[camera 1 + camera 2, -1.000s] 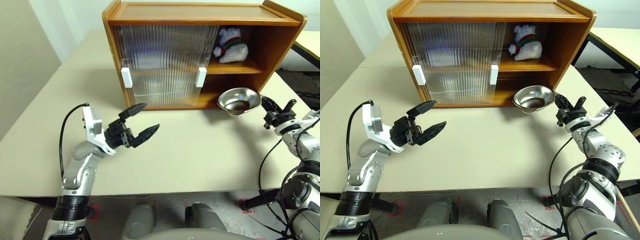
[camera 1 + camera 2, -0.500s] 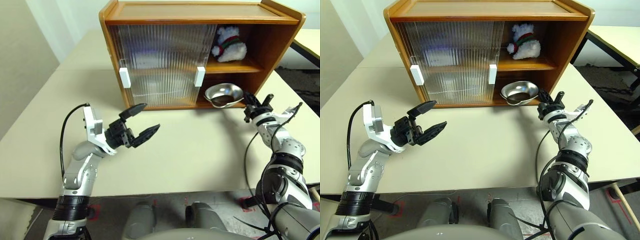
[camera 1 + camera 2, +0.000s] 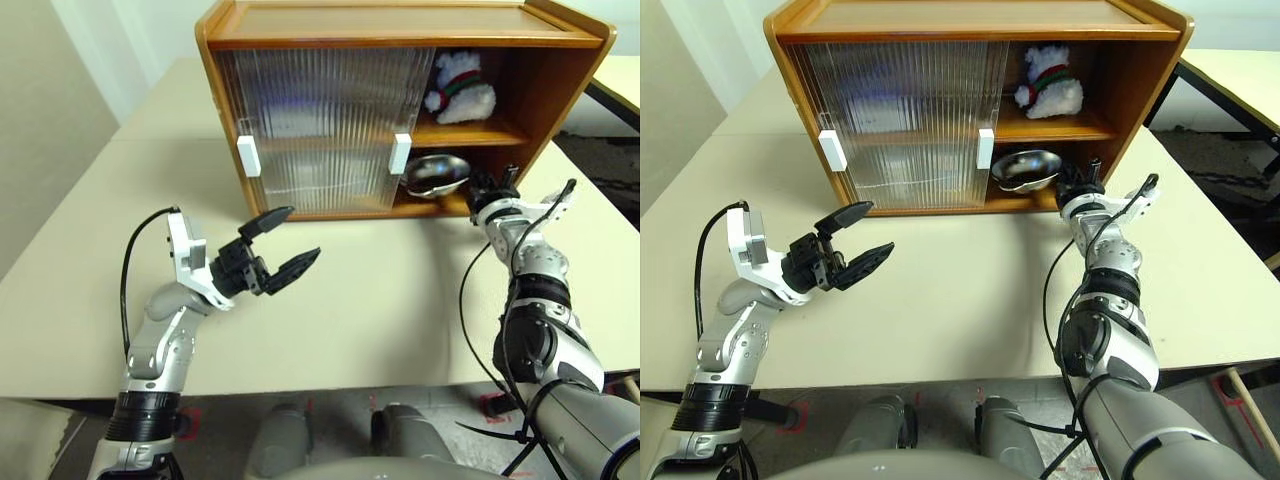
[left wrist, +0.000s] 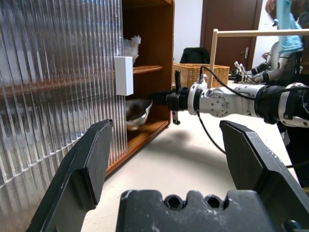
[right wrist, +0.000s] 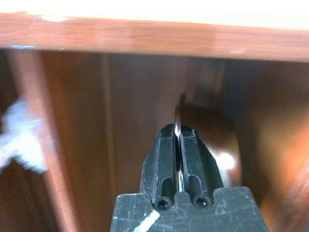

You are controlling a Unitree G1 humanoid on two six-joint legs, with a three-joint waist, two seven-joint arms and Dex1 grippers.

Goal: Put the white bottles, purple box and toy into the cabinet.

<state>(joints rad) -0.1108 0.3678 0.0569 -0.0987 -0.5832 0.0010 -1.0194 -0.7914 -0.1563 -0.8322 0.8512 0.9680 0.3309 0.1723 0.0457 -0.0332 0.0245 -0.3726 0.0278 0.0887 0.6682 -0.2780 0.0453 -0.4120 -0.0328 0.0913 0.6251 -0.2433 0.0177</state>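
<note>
Right gripper (image 3: 1072,187) reaching into the open right half of the cabinet (image 3: 400,25), jaws pinched tight on the rim of a shiny metal bowl (image 3: 436,174) and holding it inside the lower compartment, just above the bottom shelf. In the right wrist view, bowl rim clamped edge-on between the two black fingers (image 5: 165,154), dark wood of the cabinet interior behind. Toy (image 3: 459,90) sitting upright on the upper shelf at the right end, directly above the bowl. Two ribbed translucent sliding doors (image 3: 320,125) covering the left and middle of the cabinet, white handles (image 3: 248,155) near their edges; faint pale and purplish shapes showing through the ribbing, too blurred to identify. Left gripper (image 3: 280,243) hovering over the bare bench (image 3: 400,290) in front of the doors, jaws spread wide and gripping nothing, well apart from the cabinet.
</note>
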